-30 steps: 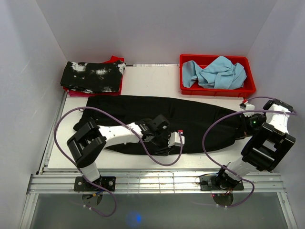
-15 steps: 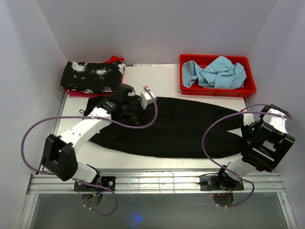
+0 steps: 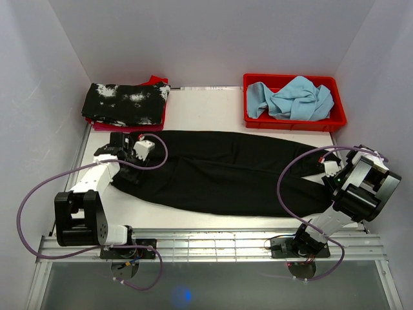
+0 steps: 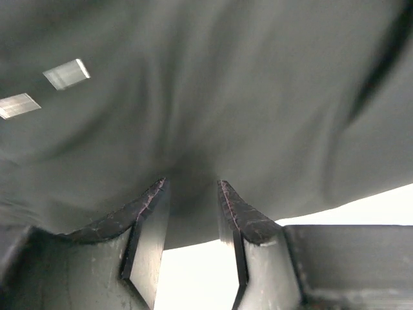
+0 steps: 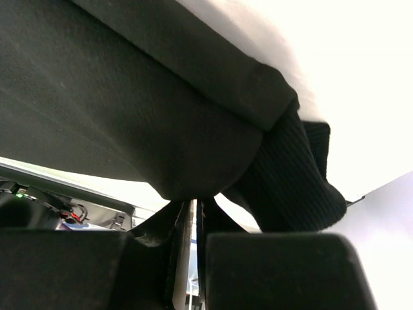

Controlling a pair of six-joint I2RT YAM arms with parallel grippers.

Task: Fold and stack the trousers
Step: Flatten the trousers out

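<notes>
The plain black trousers [image 3: 232,171] lie spread lengthwise across the white table. My left gripper [image 3: 126,165] sits low over their left end. In the left wrist view its jaws [image 4: 190,194] are apart, astride the fabric's edge [image 4: 213,97], with white table showing between them. My right gripper [image 3: 330,177] is at the trousers' right end. In the right wrist view its jaws [image 5: 193,203] are almost together, pinching a bulge of black fabric [image 5: 129,129], with a ribbed cuff [image 5: 290,181] hanging beside it.
A red bin [image 3: 339,119] holding a light-blue cloth [image 3: 293,97] stands at the back right. A folded black garment with white splotches [image 3: 126,103] lies on red fabric [image 3: 155,81] at the back left. White walls close in on both sides. A metal rail [image 3: 206,242] runs along the near edge.
My left arm swung from the trousers' front middle, across their back edge, to their left end. My right arm shifted slightly nearer. The trousers now lie a little flatter.
</notes>
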